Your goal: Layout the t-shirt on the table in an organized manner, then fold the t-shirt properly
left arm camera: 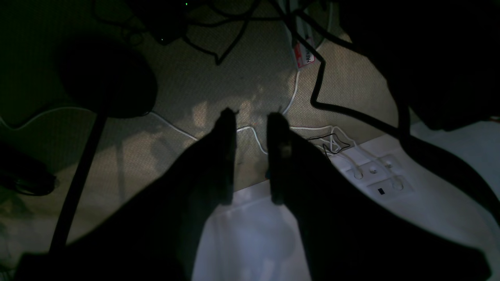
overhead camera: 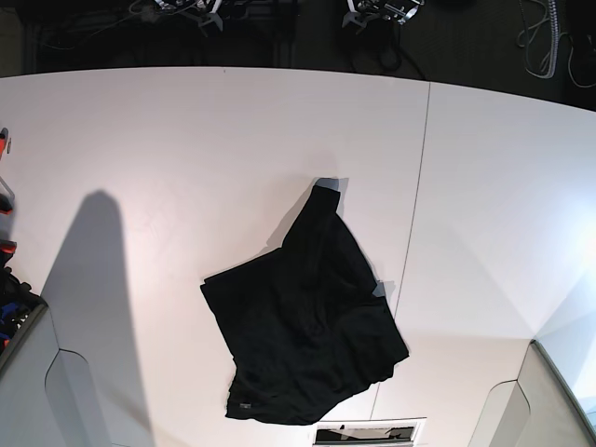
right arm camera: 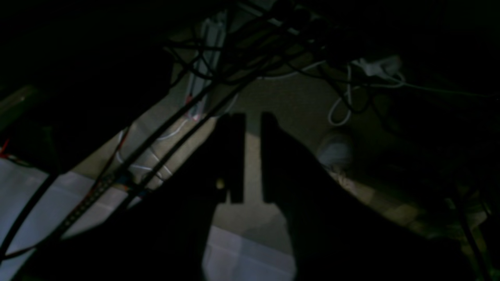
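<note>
The black t-shirt (overhead camera: 307, 345) lies crumpled in a rough diamond on the white table (overhead camera: 168, 158), near its front middle, left of the dark seam (overhead camera: 421, 186). A small grey tag (overhead camera: 244, 408) shows at its lower hem. Both grippers appear in part at the top edge of the base view. In the left wrist view my left gripper (left arm camera: 252, 114) hangs past the table edge (left arm camera: 250, 242) over the carpet, jaws apart and empty. My right gripper (right arm camera: 252, 116) also sits beyond the table edge (right arm camera: 250, 261), with a narrow gap between its fingers and nothing in it. The shirt is in neither wrist view.
Black and white cables (left arm camera: 320, 97) trail over the carpet beyond the table, beside a dark round shape (left arm camera: 105, 78). A white panel with holes (left arm camera: 377, 175) sits at the table's edge. A cable slot (overhead camera: 365, 433) opens near the front edge. Red objects (overhead camera: 5, 200) stand at the far left.
</note>
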Controlling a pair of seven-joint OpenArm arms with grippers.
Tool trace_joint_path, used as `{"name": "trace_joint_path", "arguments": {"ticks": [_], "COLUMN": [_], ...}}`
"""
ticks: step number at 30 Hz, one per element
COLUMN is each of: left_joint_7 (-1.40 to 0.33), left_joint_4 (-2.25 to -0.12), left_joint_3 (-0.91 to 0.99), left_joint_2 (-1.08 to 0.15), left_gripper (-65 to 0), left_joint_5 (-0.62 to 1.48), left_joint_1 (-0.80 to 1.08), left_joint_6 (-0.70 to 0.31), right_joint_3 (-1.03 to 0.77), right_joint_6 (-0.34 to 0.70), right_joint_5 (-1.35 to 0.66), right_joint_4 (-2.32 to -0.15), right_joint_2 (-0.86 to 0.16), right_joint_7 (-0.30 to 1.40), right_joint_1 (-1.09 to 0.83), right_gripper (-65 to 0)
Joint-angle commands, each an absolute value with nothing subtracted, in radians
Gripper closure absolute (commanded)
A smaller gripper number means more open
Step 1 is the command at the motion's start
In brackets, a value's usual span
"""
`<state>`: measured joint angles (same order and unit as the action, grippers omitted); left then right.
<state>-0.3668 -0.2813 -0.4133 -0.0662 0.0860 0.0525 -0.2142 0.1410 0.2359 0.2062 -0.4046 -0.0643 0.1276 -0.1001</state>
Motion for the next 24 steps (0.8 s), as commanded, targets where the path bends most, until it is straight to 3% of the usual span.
{"name": "trace_joint_path", "arguments": {"ticks": [1,19,24], "left_joint_7": [-0.374,-0.370,-0.370], "left_joint_4": [-0.287,-0.287,-0.287], "left_joint_3": [-0.416,-0.416,-0.416], "left_joint_2": [-0.064,-0.064,-0.064], "left_gripper": [-17.3,-17.2,-17.2], "left_joint_5": [0.084,0.084,0.085], "left_joint_1": [0.054,0.054,0.063], "left_joint_6": [-0.221,-0.223,-0.302], "right_joint_3": [0.142,0.142,0.142], "right_joint_6": [0.243,0.243,0.244], "right_joint_5": [0.201,0.201,0.201], "right_joint_4": [-0.409,-0.409,-0.409], "right_joint_2": [-0.069,-0.069,-0.069], "right_joint_7": [0.126,0.126,0.126], "right_joint_1": [-0.103,-0.104,-0.116], "right_gripper": [-6.0,-6.0,-6.0]}}
